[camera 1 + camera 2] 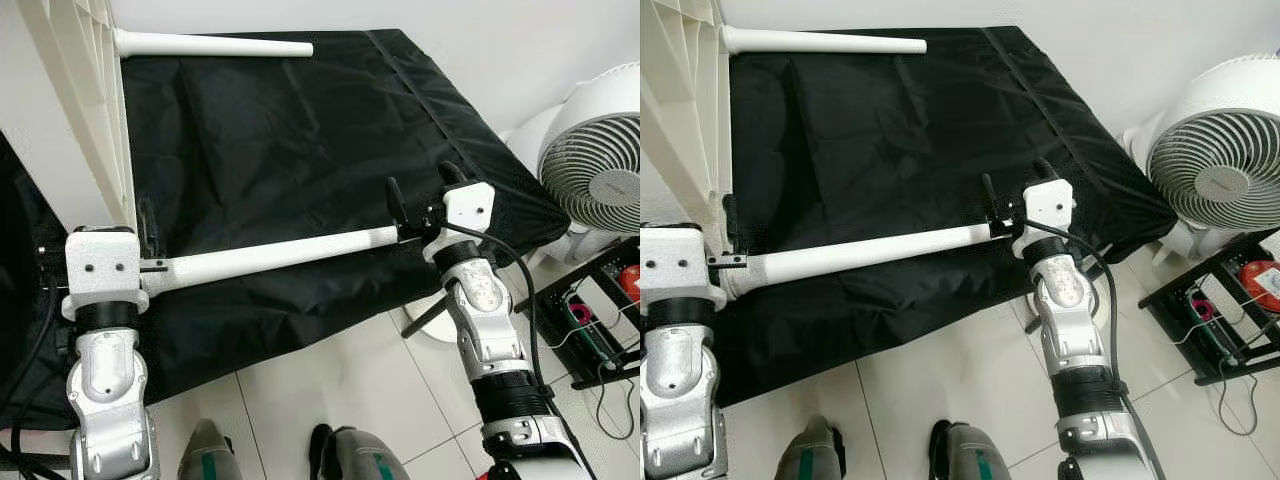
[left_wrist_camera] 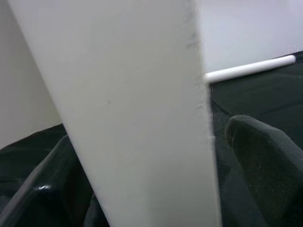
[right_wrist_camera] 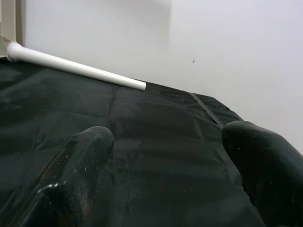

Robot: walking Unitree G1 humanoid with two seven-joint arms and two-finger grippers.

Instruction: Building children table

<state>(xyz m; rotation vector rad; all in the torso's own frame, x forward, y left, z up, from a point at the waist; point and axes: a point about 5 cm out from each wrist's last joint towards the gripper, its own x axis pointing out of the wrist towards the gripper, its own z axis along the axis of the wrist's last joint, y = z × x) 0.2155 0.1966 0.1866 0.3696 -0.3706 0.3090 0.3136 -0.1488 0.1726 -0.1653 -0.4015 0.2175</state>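
A white table top [image 1: 90, 100] stands on its edge at the left, ribbed side towards the right. One white leg [image 1: 215, 44] sticks out from its far end over the black cloth [image 1: 300, 130]. A second white leg [image 1: 270, 257] runs level from the table top's near end towards the right. My left gripper [image 1: 148, 235] is open around the table top's near edge; the white panel [image 2: 142, 118] stands between the two fingers. My right gripper [image 1: 422, 190] stands open just above the second leg's free end, with only cloth seen between its fingers [image 3: 80, 165].
The cloth covers a raised table ahead, and white tiles lie in front of it. A white fan [image 1: 600, 170] stands at the right, with a black rack [image 1: 600, 310] of cables and gear below it. My feet [image 1: 350, 455] are on the tiles.
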